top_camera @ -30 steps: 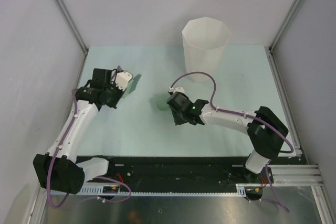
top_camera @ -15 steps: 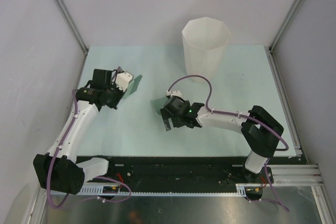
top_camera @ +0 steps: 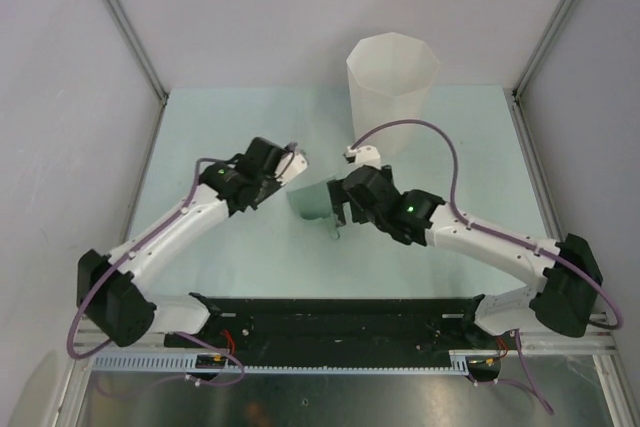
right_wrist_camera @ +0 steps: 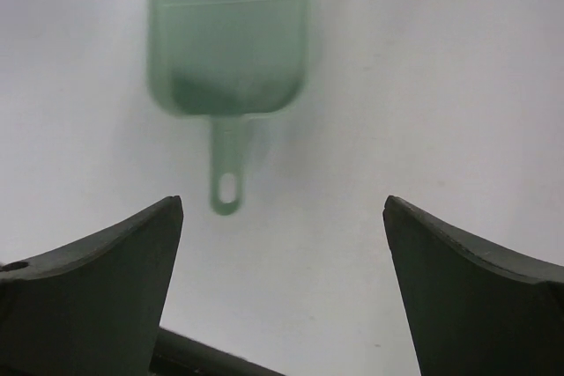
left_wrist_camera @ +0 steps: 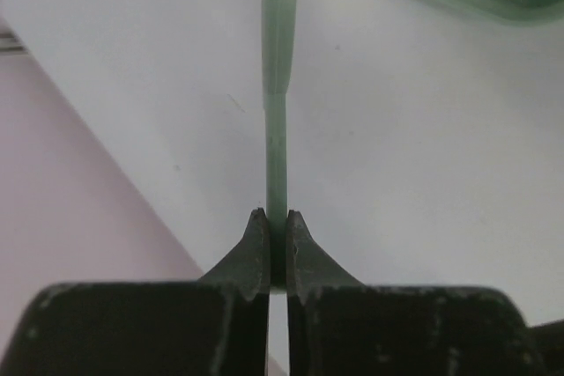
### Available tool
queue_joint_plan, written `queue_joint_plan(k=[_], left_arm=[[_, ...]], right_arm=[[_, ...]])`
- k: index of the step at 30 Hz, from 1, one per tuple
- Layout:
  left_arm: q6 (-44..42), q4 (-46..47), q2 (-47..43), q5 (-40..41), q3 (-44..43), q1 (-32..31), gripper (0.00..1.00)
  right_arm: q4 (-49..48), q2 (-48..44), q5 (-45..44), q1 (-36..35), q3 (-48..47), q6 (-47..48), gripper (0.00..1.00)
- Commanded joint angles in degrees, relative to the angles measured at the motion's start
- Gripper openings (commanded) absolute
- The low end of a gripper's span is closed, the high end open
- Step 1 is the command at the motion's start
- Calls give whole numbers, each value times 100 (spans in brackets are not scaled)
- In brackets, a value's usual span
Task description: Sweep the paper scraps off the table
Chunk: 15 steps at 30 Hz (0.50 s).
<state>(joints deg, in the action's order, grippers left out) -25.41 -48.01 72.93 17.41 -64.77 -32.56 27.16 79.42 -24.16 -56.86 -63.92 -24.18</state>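
Note:
A small green dustpan (top_camera: 312, 201) lies on the pale mint table (top_camera: 450, 157), its handle (right_wrist_camera: 227, 184) pointing toward my right gripper. My right gripper (right_wrist_camera: 282, 204) hangs just behind that handle, open, with nothing between its fingers; from above it (top_camera: 340, 209) sits at the pan's right edge. My left gripper (left_wrist_camera: 277, 222) is shut on a thin green flat tool (left_wrist_camera: 277, 85) seen edge-on, and it (top_camera: 290, 163) hovers just left of and beyond the pan. No paper scraps show in any view.
A tall white faceted bin (top_camera: 392, 87) stands at the back, right of centre, just beyond the right arm's wrist. Grey walls and metal rails (top_camera: 125, 22) enclose the table. The black base rail (top_camera: 330, 319) runs along the near edge.
The right gripper has opened and the dustpan now lies free on the table in front of it. The left arm has swung right to the centre with the green tool.

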Motion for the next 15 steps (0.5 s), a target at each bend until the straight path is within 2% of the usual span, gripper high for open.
queue_joint_plan(k=[1,2,3,5,9,15], left_arm=[[63,564,380,1939,-264,-759,0],[10,756,519,2333,-133,-944,0],[-95,845,573,2537,-71,-1302,0],[-157,1012,818,2828,87,-1621,0],[-228,1197,1276,3136,263,-2315,0],[-184,1320,1883,3033,395,-2834,1]], right_arm=[[676,-469,-668,412,143,-77,100],[790,-575,-712,630,239,-130,100],[817,-698,-739,719,292,-191,100],[879,-1093,-792,1017,423,-218,100],[853,-1727,-538,1562,783,-192,100],[1002,-2255,-291,1959,995,-130,100]])
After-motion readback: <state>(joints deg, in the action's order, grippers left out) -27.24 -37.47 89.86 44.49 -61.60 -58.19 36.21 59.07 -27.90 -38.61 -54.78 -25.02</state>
